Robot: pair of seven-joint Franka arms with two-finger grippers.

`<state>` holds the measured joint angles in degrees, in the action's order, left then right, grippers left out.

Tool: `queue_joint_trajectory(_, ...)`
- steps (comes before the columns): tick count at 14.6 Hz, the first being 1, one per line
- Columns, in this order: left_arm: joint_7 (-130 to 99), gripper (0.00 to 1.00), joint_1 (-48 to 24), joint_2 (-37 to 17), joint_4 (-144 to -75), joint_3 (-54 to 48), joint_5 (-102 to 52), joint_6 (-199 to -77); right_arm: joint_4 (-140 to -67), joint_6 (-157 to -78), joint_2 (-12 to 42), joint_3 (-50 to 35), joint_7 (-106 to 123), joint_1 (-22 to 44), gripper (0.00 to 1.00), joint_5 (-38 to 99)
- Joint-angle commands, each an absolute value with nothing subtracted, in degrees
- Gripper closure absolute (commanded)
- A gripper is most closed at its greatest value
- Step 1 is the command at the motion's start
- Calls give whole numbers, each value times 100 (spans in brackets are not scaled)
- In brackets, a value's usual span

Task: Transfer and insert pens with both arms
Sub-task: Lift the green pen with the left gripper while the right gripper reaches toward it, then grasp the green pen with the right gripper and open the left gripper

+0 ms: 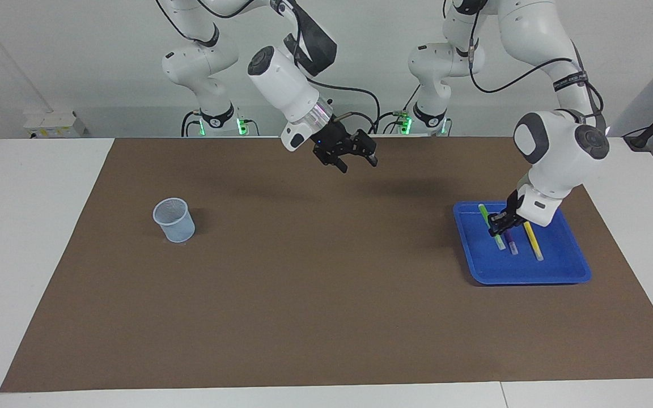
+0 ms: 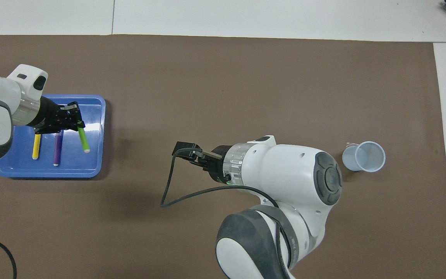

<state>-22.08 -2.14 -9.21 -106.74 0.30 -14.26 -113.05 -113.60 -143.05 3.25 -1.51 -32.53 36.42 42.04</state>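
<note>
My left gripper (image 1: pixel 496 222) (image 2: pixel 74 118) is shut on the green pen (image 1: pixel 491 228) (image 2: pixel 83 140), which hangs slanted just over the blue tray (image 1: pixel 522 273) (image 2: pixel 52 173). The purple pen (image 1: pixel 511 244) (image 2: pixel 57 149) and the yellow pen (image 1: pixel 533 241) (image 2: pixel 36 146) lie side by side in the tray, the purple one between the other two. My right gripper (image 1: pixel 355 159) (image 2: pixel 186 148) hangs open and holds nothing, high over the mat's middle near the robots' edge.
A pale blue mesh cup (image 1: pixel 174 220) (image 2: pixel 364 156) stands upright on the brown mat (image 1: pixel 315 294) toward the right arm's end of the table. A black cable (image 2: pixel 176 190) loops down from the right wrist. White table surrounds the mat.
</note>
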Motion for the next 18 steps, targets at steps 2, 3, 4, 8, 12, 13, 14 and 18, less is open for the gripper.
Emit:
queue_joint_trajectory(2, -3951, 100, -308, -510, -10740, -140, -2003, -10706, -11285, -14572, 378, -167, -3436, 3788, 0, 4465)
queue_joint_trajectory(3, -4294, 100, -299, -458, -10766, -228, -2169, -10609, -11250, -14590, 387, -176, -3550, 3805, 0, 4465)
queue_joint_trajectory(4, -4620, 100, -308, -422, -10801, -281, -2319, -10530, -11154, -14616, 439, -176, -3681, 3814, 0, 4508)
queue_joint_trajectory(8, -5009, 100, -290, -203, -11143, -334, -3276, -10073, -10723, -14747, 623, -193, -4587, 4024, 0, 4623)
queue_joint_trajectory(12, -5465, 100, -281, 9, -11549, -325, -4059, -10134, -10723, -15327, 738, -193, -4247, 4262, 0, 4535)
queue_joint_trajectory(13, -5702, 100, -290, 0, -11558, -325, -4165, -10160, -10775, -15372, 738, -193, -4054, 4367, 0, 4535)
queue_joint_trajectory(14, -5869, 100, -299, 9, -11558, -325, -4227, -10160, -10871, -15372, 721, -185, -3860, 4455, 0, 4526)
queue_joint_trajectory(18, -6091, 100, -351, 166, -11706, -334, -4324, -10178, -11013, -15372, 764, -193, -3384, 4491, 0, 4526)
